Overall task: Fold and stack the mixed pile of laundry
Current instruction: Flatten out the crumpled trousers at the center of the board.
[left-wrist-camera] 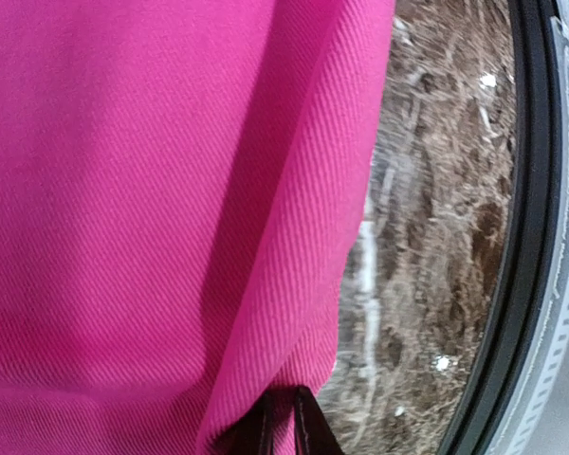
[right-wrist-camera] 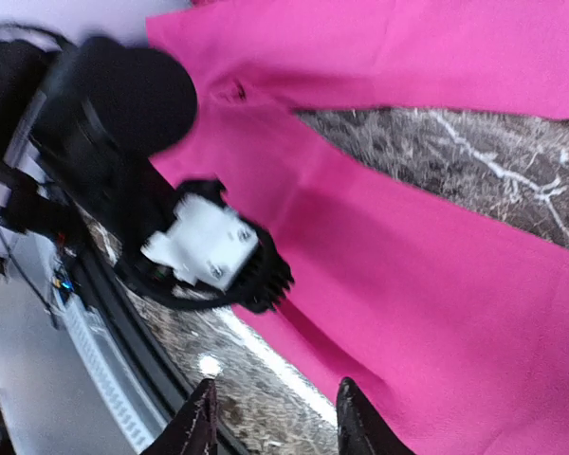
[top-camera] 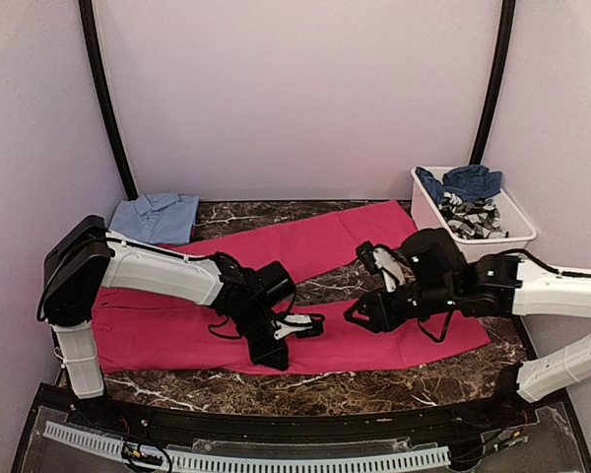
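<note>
A marble table (top-camera: 394, 386) is shown from above. A pink garment (top-camera: 167, 330), seemingly trousers, is spread flat over most of it, from just beside the tub (top-camera: 520, 229) to the side farthest from the tub. The white tub is set in the far right corner, with a navy garment (top-camera: 468, 180) and a patterned garment (top-camera: 470, 215) heaped inside it. A blue shirt (top-camera: 156, 217) is laid folded at the far left, well apart from the tub.

Well short of the tub, over the garment's near edge, both grippers are held close together. The left gripper (left-wrist-camera: 283, 427) is seen nearly closed, with a pink hem running down between its fingers, so the cloth appears to be pinched. The right gripper (right-wrist-camera: 277, 422) is held open, with nothing between its fingers.

The hem is judged likely to slip out if that thin pinch loosens, leaving the fold crooked. The grippers could also be knocked together, or only one layer could be caught by the right one.
</note>
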Controlling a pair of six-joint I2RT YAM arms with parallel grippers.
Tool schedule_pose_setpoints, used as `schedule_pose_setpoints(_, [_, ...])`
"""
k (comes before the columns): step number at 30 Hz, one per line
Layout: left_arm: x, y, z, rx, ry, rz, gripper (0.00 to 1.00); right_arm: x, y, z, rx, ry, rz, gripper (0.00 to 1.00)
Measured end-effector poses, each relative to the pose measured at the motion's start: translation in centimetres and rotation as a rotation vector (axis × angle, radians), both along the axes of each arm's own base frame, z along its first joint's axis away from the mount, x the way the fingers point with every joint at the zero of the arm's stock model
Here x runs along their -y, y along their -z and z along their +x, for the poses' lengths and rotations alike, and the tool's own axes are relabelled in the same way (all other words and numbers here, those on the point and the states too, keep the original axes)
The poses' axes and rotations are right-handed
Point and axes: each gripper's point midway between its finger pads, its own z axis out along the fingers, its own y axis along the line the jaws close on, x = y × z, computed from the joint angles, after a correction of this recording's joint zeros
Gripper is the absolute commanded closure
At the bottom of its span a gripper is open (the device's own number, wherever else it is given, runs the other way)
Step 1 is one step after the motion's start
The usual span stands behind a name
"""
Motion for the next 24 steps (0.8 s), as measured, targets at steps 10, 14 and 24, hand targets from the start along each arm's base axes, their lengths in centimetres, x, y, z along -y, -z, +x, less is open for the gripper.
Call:
schedule_pose_setpoints(10, [0.3, -2.0, -2.9, -0.014, -0.016, -0.003, 0.44, 5.6, 0.2, 2.0, -0.068, 0.173, -0.010, 0.50])
schedule_pose_setpoints(14, [-1.6, -7.4, 2.6, 0.026, -0.277, -0.141, 0.31, 6.8, 4.6, 3.3, -0.164, 0.209, -0.128, 0.51])
schedule_pose_setpoints(24, [-13.4, -10.1, 15.6, -0.048, -1.099, -0.242, 0.31, 9.4, 11.6, 6.4, -0.349, 0.280, -0.227, 0.54])
